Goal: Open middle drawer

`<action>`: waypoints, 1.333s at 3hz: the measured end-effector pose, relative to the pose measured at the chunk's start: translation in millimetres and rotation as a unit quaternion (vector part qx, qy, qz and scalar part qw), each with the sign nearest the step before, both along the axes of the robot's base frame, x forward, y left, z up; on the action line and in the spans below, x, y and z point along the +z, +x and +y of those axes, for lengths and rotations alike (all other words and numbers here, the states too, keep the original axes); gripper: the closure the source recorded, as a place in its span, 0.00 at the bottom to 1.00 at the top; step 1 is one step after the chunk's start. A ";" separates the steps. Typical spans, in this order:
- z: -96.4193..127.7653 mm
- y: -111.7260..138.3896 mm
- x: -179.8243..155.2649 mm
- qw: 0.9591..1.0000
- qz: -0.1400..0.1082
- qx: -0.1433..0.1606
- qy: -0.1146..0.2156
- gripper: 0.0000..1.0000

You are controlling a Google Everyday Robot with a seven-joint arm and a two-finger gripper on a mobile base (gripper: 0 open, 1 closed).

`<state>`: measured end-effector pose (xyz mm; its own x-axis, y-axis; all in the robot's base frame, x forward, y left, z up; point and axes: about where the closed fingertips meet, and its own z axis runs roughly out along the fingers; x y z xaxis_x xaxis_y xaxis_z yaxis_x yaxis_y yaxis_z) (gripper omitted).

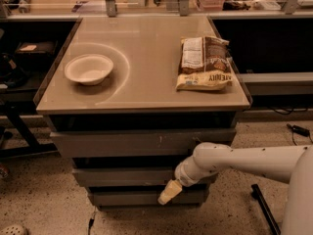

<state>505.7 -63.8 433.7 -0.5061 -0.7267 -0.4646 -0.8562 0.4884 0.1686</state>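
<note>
The middle drawer (122, 176) is the plain grey front between the scratched top front (122, 143) and the short bottom front (127, 198). It sits about flush in the cabinet, with none of its inside showing. My gripper (168, 192), cream-coloured at the end of the white arm (234, 160), reaches in from the right. It points down-left at the lower right edge of the middle drawer front, over the gap above the bottom drawer. I cannot tell whether it touches the front.
On the cabinet top (146, 92) stand a white bowl (89, 68) at the left and a bag of snacks (203, 63) at the right. Dark shelving flanks both sides. A cable (293, 129) lies on the speckled floor at the right.
</note>
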 end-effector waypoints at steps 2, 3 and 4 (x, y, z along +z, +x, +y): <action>3.0 -23.5 -2.9 1.000 0.020 0.001 0.000 0.00; -10.0 -73.5 11.3 0.998 0.068 0.002 -0.007 0.00; -9.5 -72.4 11.5 0.998 0.068 0.002 -0.007 0.00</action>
<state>433.3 -73.3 445.3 -0.5613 -0.7341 -0.3822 -0.8275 0.4885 0.2768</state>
